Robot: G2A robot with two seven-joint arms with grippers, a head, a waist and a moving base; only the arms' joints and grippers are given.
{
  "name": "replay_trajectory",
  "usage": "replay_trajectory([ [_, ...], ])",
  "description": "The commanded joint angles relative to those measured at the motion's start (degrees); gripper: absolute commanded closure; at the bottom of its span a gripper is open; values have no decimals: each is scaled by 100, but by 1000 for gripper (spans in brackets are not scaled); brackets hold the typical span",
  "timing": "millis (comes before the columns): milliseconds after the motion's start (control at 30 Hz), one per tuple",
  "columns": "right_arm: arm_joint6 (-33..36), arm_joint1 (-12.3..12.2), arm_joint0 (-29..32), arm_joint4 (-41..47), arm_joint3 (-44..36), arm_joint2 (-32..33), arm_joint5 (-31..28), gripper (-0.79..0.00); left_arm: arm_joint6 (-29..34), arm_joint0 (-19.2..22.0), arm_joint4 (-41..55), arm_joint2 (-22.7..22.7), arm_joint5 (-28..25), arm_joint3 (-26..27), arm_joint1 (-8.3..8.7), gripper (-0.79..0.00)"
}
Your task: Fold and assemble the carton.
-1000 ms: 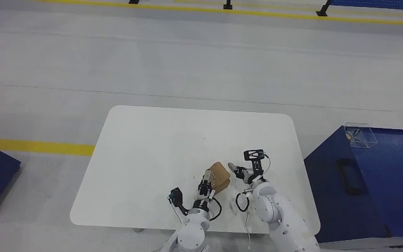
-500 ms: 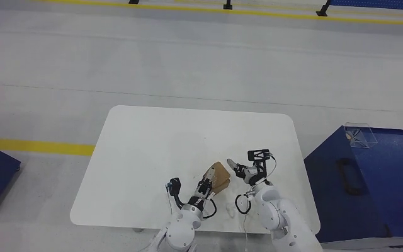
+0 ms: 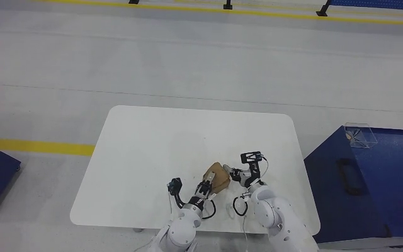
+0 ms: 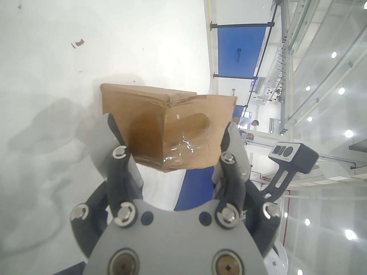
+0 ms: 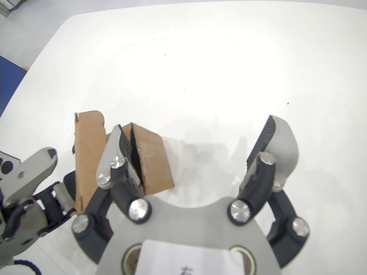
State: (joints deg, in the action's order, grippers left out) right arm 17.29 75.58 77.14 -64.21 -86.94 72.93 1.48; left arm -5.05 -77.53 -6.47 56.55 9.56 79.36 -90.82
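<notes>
**Carton (image 3: 216,176) being gripped while the right pincer closes in**

Carton sits near the front edge of the white surface (image 3: 157,145), partly raised, and has hardly shifted over the last second. The left pincer (image 4: 169,128) is closing on it, one finger on each side of a taped corner. The change is on the other side. A second ago the right pincer (image 5: 197,141) stood a little apart from the carton, and half a second ago it was about as far off. Now it has come right up beside the brown panels. Its jaws are spread wide. One finger lies over the dark seam between two panels, though I cannot tell whether it touches. The other finger hangs over bare surface.

Judging from this, the left arm is about to act as the anchor and the right is lining up to press or fold a loose flap. The carton's upright flap at the far side is not yet tucked in, so assembly looks to be midway.
</notes>
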Motion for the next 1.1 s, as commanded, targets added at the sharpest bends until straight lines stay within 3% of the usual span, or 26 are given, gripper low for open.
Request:
replay_trajectory([
  [0, -22, 2, 22, -38, 8, -34, -13, -785, -13, 27, 17, -14, 15, -58, -11, -505],
  [67, -37, 4, 33, -58, 16, -54, -15, -785, -27, 49, 34, -32, 23, -109, -22, -388],
  [633, -13, -5, -52, 149, 121, 157, -18, -785, -250, 160, -25, -125, 131, -288, -96, -372],
  [1067, 53, -9, -141, 252, 315, 181, -157, -785, -280, 226, -62, -213, 248, -364, -152, -311],
])
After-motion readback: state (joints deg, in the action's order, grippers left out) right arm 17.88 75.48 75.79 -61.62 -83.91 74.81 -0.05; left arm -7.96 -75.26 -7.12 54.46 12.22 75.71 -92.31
